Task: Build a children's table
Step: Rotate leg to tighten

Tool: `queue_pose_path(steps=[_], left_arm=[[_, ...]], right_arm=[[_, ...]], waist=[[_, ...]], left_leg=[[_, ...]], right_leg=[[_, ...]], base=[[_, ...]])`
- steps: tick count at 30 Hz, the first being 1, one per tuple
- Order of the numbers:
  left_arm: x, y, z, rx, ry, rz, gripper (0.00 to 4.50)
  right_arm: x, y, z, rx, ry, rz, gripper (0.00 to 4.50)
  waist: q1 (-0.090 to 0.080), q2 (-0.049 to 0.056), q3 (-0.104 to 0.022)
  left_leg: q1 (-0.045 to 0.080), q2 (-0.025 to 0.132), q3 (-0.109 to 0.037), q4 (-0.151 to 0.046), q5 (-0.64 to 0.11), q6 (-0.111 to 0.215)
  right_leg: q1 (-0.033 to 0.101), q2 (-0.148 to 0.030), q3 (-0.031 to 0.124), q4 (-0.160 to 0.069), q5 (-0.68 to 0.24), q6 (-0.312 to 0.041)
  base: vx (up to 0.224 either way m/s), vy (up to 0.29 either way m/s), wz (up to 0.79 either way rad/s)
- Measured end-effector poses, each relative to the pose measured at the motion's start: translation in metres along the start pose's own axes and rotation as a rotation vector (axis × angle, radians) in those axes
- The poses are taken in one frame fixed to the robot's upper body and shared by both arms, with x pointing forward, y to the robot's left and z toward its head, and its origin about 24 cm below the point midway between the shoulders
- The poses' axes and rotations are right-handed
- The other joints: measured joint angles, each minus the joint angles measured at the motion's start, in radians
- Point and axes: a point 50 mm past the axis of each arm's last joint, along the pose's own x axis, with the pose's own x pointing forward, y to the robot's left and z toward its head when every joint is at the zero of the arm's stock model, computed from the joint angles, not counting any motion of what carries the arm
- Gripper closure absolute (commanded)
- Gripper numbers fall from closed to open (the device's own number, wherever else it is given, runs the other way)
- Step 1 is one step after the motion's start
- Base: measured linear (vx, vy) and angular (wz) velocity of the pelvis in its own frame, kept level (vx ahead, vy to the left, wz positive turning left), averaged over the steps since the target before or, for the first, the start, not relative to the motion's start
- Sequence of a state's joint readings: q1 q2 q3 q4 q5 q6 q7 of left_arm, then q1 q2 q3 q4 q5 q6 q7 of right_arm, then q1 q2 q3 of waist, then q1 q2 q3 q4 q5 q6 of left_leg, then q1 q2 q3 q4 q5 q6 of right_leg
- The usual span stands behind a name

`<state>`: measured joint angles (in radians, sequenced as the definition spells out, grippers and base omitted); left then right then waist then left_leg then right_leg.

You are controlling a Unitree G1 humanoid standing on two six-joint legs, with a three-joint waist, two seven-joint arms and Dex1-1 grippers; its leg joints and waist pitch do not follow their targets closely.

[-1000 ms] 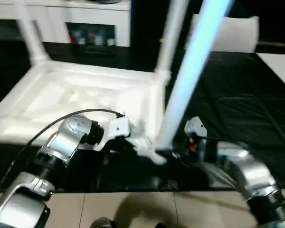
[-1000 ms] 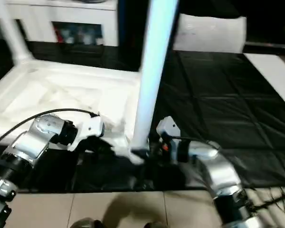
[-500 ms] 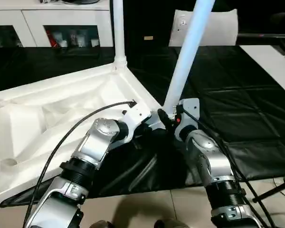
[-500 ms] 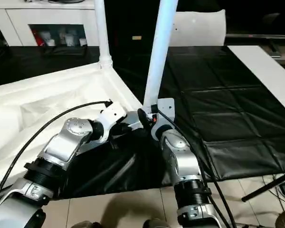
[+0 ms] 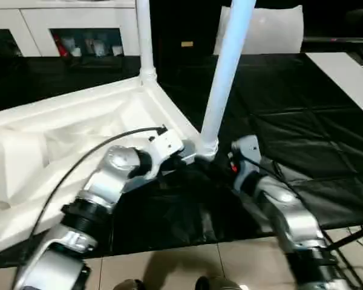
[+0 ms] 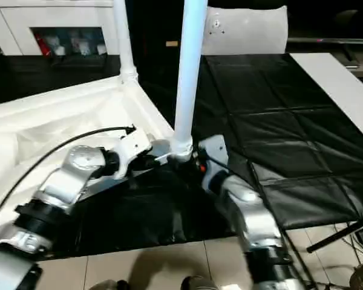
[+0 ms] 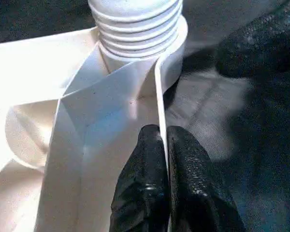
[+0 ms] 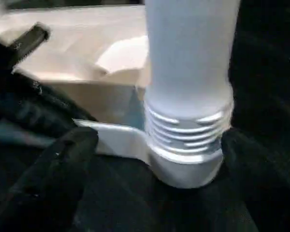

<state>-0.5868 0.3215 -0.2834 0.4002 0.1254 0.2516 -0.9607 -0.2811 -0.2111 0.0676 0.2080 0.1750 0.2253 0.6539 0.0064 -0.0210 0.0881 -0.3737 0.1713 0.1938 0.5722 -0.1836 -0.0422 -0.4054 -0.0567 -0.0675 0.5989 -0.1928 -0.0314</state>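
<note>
Table top [image 5: 78, 127] lay upside down on the black mat [image 5: 302, 121], ribbed underside up, toward my left. My left gripper [image 7: 164, 145] was at the top's near corner; its jaws were pinched together on the thin edge wall of the table top, one black finger [image 7: 145, 174] on each face of the wall. Just past the fingertips sat the round corner socket [image 7: 171, 63] with the threaded end of a leg in it.

A far leg [image 5: 144, 36] stood upright in the back corner socket. The near leg [image 5: 227, 66] rose from the corner socket [image 5: 207, 148], tilted a little toward the right; several thread rings [image 8: 188, 128] showed above the socket rim.

My right gripper [image 5: 221, 164] sat just beside the base of that leg. Its jaws looked spread apart and off the leg, though the view there was blurred; one dark finger [image 8: 53, 179] lay clear of the socket.

White cabinets [image 5: 66, 30] with glass doors stood behind.
</note>
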Motion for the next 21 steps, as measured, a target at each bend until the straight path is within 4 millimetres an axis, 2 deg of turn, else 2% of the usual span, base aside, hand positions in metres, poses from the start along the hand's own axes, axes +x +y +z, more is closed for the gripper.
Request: queue_pose_path(steps=[3, 5, 8, 15, 17, 20, 21], left_arm=[[-0.011, 0.000, -0.006, 0.063, -0.004, -0.120, 4.50], [-0.015, 0.000, -0.008, 0.082, -0.012, -0.177, 4.50], [-0.017, -0.002, -0.009, 0.103, -0.008, -0.260, 4.50], [-0.018, -0.003, -0.009, 0.180, 0.010, -0.411, 4.50], [-0.018, -0.003, -0.008, 0.195, 0.012, -0.432, 4.50], [-0.017, -0.003, -0.006, 0.222, 0.025, -0.472, 4.50], [-0.016, -0.003, -0.006, 0.229, 0.025, -0.479, 4.50]], right_arm=[[-0.021, -0.017, 0.006, -0.092, 0.046, 0.113, 0.04], [-0.027, -0.023, 0.011, -0.129, 0.061, 0.159, 0.04], [-0.027, -0.021, 0.018, -0.173, 0.072, 0.250, 0.04], [-0.031, -0.017, 0.019, -0.234, 0.144, 0.477, 0.04], [-0.029, -0.014, 0.016, -0.230, 0.154, 0.510, 0.38], [-0.024, -0.012, 0.016, -0.251, 0.174, 0.557, 0.40], [-0.023, -0.012, 0.018, -0.260, 0.169, 0.562, 0.61]], waist=[[0.022, 0.000, 0.002], [0.029, -0.003, 0.003], [0.038, -0.004, 0.004], [0.062, -0.004, 0.004], [0.064, -0.004, 0.004], [0.068, -0.004, 0.004], [0.070, -0.004, 0.004]], left_leg=[[-0.001, 0.000, 0.001, -0.001, 0.002, 0.004], [-0.001, 0.000, 0.001, -0.001, 0.003, 0.005], [-0.001, 0.000, 0.003, 0.000, 0.002, 0.007], [0.000, 0.000, 0.004, 0.002, 0.002, 0.007], [0.000, 0.000, 0.004, 0.002, 0.002, 0.007], [-0.001, 0.000, 0.004, 0.004, 0.002, 0.007], [-0.001, 0.000, 0.004, 0.004, 0.002, 0.007]], right_leg=[[0.000, 0.000, 0.000, -0.002, 0.000, 0.000], [0.000, 0.000, 0.000, -0.002, 0.000, 0.000], [0.001, -0.001, 0.000, -0.004, 0.000, -0.001], [0.003, -0.002, 0.000, -0.003, 0.001, -0.002], [0.003, -0.002, 0.000, -0.003, 0.001, -0.003], [0.003, -0.002, 0.000, -0.002, 0.002, -0.004], [0.003, -0.002, 0.000, -0.002, 0.002, -0.004]], base=[[0.000, 0.000, 0.00], [0.000, 0.000, 0.00], [0.000, 0.000, 0.00], [0.000, 0.000, 0.00], [0.000, 0.000, 0.00], [0.000, 0.000, 0.00], [0.000, 0.000, 0.00]])
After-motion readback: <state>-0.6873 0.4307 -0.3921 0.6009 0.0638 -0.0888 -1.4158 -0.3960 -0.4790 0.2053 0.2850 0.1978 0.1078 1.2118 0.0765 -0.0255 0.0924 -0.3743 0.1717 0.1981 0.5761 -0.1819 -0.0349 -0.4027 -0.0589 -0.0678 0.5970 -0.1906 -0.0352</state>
